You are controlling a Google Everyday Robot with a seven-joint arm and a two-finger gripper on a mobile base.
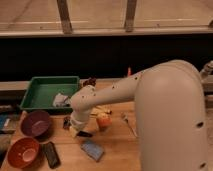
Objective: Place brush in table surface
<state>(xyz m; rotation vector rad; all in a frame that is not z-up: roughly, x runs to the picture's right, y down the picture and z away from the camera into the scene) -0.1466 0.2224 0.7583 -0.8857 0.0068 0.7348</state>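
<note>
The brush [84, 133] is a small dark slim thing seen against the light brown wooden table surface [117, 150], sticking out to the right from under my gripper. My gripper [75, 131] is at the end of the white arm, at the table's left middle, between the purple bowl and the orange fruit. It is right at the brush. I cannot tell whether the brush rests on the wood or hangs from the gripper.
A green tray [42, 87] with a white item stands at the back left. A purple bowl [35, 123], an orange bowl [22, 151] and a flat black block [50, 154] lie at the left front. A blue sponge [92, 149] and an orange fruit [103, 121] are close to the gripper.
</note>
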